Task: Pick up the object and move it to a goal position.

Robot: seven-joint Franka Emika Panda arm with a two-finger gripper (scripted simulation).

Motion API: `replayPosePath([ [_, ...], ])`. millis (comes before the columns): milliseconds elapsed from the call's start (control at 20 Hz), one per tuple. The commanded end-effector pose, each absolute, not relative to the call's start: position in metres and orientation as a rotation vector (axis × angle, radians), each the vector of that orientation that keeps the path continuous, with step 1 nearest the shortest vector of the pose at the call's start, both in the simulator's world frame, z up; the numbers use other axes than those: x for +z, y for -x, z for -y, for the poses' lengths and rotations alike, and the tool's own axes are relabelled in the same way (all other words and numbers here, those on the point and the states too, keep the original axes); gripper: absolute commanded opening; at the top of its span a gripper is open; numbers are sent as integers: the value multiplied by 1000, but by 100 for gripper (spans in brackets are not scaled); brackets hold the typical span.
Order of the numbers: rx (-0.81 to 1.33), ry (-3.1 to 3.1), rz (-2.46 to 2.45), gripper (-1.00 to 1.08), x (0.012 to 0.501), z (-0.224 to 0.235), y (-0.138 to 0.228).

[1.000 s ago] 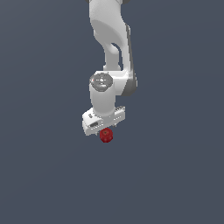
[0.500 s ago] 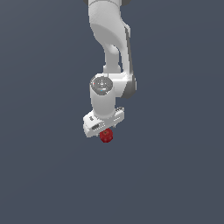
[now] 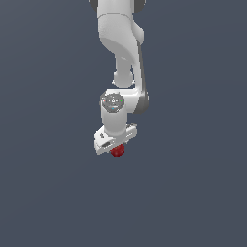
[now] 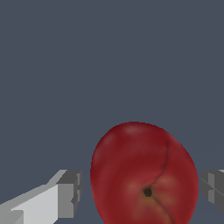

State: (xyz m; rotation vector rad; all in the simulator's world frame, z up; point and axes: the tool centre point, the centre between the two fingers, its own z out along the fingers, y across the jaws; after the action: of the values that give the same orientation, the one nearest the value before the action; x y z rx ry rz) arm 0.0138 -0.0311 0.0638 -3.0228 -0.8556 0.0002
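The object is a small dark red ball (image 3: pixel 117 152) with a crease and a dark stem pit; it fills the lower part of the wrist view (image 4: pixel 144 175). My white gripper (image 3: pixel 116 146) points down and sits over it, so only the ball's lower half shows below the hand in the exterior view. In the wrist view the gripper (image 4: pixel 142 194) is open, with one grey fingertip (image 4: pixel 70 192) on each side of the ball. A narrow gap shows at one finger; the other finger (image 4: pixel 213 188) is very close to the ball's side.
A plain dark grey surface (image 3: pixel 193 193) surrounds the arm and ball on all sides. The white arm (image 3: pixel 120 48) rises to the top of the exterior view. No other objects show.
The gripper has come down a little over the ball, which has stayed in place. More of the ball is now covered by the hand.
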Motion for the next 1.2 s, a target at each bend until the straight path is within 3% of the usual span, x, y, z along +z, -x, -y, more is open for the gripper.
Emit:
replayPosePath([
  [0,0,3022,858,100,53,31,-14],
  [250,0,3022,859,100,46,31,-15],
  [300,0,3022,859,-100,46,31,-15],
  [1150,0,3023,857,-100,53,41,-7],
])
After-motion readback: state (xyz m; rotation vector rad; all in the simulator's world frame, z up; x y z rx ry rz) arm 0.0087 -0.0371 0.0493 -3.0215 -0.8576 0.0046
